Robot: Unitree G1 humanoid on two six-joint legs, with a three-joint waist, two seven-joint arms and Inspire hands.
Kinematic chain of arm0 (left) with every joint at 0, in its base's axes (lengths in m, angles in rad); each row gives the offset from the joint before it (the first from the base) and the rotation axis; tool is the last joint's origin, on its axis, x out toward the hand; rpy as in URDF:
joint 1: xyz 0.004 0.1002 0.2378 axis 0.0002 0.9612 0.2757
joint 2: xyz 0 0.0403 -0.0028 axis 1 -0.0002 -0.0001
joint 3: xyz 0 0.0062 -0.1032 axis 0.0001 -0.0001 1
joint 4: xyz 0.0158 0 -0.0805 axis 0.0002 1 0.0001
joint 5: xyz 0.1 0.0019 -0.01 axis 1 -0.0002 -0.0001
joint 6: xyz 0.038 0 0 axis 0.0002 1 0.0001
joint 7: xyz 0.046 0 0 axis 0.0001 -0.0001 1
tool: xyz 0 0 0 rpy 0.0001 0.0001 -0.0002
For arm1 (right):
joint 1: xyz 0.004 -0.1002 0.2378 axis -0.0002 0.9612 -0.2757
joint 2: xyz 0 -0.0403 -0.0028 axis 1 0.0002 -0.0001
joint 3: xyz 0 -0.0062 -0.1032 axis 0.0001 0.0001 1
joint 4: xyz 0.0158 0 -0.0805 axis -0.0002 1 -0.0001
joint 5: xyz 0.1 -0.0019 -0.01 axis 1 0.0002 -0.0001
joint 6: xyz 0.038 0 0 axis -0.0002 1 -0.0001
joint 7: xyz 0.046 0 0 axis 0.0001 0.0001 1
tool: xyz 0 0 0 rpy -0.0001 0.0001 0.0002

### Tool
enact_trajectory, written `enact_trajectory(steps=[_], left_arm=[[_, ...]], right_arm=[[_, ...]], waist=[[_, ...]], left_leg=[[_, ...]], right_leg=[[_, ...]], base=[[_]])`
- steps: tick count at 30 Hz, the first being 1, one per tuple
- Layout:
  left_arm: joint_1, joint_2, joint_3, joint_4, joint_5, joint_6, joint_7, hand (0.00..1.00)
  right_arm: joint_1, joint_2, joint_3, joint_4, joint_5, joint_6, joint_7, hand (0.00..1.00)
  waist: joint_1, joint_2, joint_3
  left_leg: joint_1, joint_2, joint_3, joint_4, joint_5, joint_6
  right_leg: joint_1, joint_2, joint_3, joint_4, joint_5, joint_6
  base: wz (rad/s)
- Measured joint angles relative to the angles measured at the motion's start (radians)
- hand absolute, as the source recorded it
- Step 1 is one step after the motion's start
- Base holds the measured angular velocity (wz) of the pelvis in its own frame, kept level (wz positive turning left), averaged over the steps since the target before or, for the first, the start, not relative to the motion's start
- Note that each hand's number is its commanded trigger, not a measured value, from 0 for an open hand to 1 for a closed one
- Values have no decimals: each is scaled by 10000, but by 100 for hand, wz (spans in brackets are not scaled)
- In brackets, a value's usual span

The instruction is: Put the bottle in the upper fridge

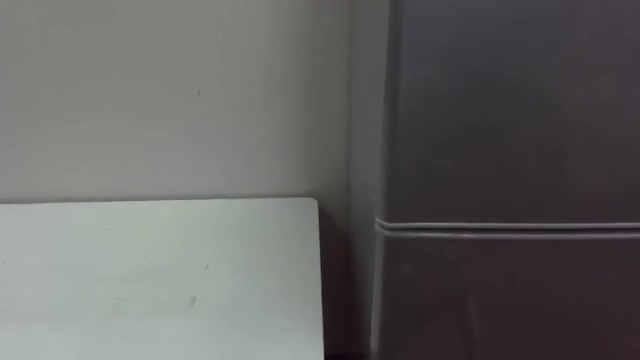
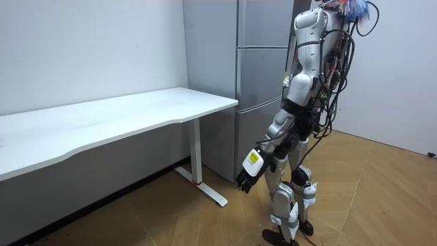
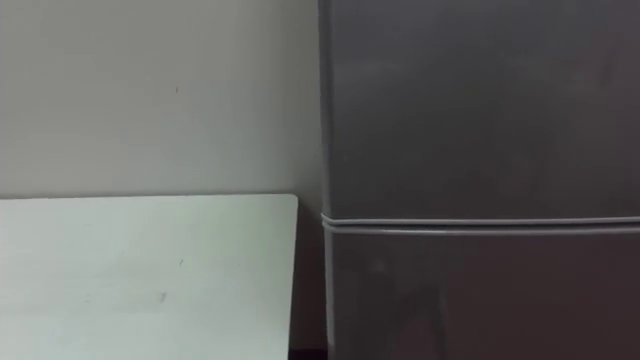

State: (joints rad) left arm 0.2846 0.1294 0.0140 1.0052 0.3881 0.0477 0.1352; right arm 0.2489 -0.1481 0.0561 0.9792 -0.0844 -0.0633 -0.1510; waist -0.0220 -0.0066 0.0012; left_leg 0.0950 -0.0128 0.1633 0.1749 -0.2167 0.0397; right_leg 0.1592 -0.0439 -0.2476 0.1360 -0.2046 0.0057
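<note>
1. Fridge (image 1: 510, 120) straight ahead of me: tall, grey, and close before my head. I stand upright on both feet facing its front, on the wooden floor (image 2: 382, 198).
2. A horizontal seam (image 1: 510, 229) runs across the fridge front. The door above the seam and the door below it both lie flush and closed.
3. Left of the fridge stands a white desk (image 1: 150, 280). Its right edge comes just beside the fridge's side, with a narrow dark gap between the two.
4. Behind the desk, and running up to the fridge's left side, is a plain pale wall (image 1: 170, 100).
5. In the room view the desk's white leg (image 2: 198, 154) comes down to a flat foot on the floor. It stands on the room view's left of the fridge, near the fridge's lower corner.
6. My left hand (image 2: 249, 172) hangs low at my side, level with the bottom part of the fridge and apart from its doors. It is on the side of me nearer the desk. The fingers hang loose and a little bent, fairly wide, and they are open and hold nothing.
7. Where the bottle is I cannot tell. From here I can only say that the fridge doors before me are closed.
</note>
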Motion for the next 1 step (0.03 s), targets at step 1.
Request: enact_trajectory(steps=[1], left_arm=[[-3, -2, 0, 10, 1, 13, 0, 0]], right_arm=[[7, 0, 0, 1, -1, 0, -1, 0]], waist=[[8, 0, 0]], left_leg=[[0, -2, -2, 16, 0, 0]], right_leg=[[-1, -1, 2, 0, 0, 0]], base=[[0]])
